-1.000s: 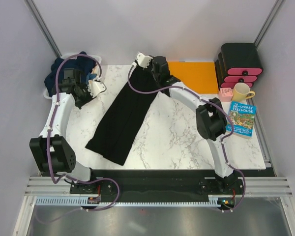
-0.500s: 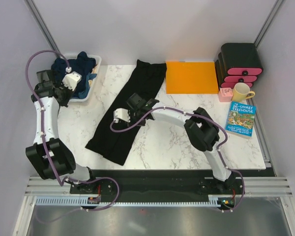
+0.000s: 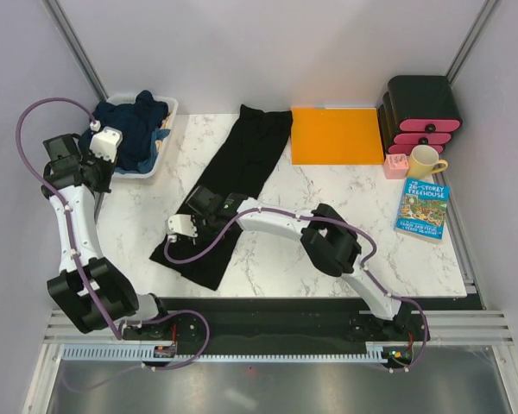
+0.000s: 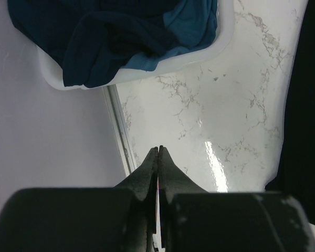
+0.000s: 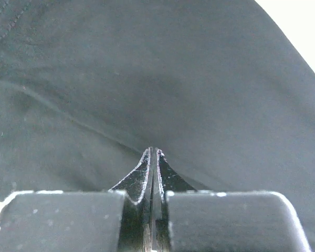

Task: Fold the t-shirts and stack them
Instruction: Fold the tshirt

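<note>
Swept down the black t-shirt (image 3: 242,168) to lower left with right gripper (image 5: 152,150) clenched empty, left gripper (image 4: 158,148) clenched, withdrawn upper left: likely smoothed for folding.

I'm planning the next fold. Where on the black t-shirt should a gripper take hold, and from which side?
Probably a near-end corner of the black t-shirt, pinched from above at the edge. It lies flat on the marble table as a long strip, so only its edges offer cloth to lift.
</note>
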### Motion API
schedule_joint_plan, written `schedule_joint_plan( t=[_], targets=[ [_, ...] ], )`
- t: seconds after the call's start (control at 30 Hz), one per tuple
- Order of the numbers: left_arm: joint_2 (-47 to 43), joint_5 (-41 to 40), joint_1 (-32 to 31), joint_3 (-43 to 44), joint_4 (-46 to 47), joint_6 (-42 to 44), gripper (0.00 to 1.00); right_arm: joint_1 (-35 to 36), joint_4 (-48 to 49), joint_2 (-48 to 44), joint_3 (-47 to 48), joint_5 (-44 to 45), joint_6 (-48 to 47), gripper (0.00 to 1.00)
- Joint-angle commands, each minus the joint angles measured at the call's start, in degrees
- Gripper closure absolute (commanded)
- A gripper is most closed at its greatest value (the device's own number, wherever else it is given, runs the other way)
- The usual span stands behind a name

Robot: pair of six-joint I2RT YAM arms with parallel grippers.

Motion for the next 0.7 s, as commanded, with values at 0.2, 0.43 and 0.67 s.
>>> schedule_joint_plan(
  t=[0.2, 0.43, 0.67],
  targets=[
    [-6.15, -0.09, 0.68, 0.31, 2.21, -2.22, 0.98, -0.92, 0.12, 1.01, -9.45, 1.95, -1.53, 1.00],
    [-5.97, 0.52, 0.68, 2.51, 1.78, -3.18, 0.98, -1.97, -0.67, -7.41, -20.28, 3.53, -1.45, 1.00],
    [-5.97, 2.10, 0.59, 2.95, 1.51, -3.97, 0.98, -2.24, -1.28, -15.60, -31.70, 4.85, -1.44, 1.00]
  ],
)
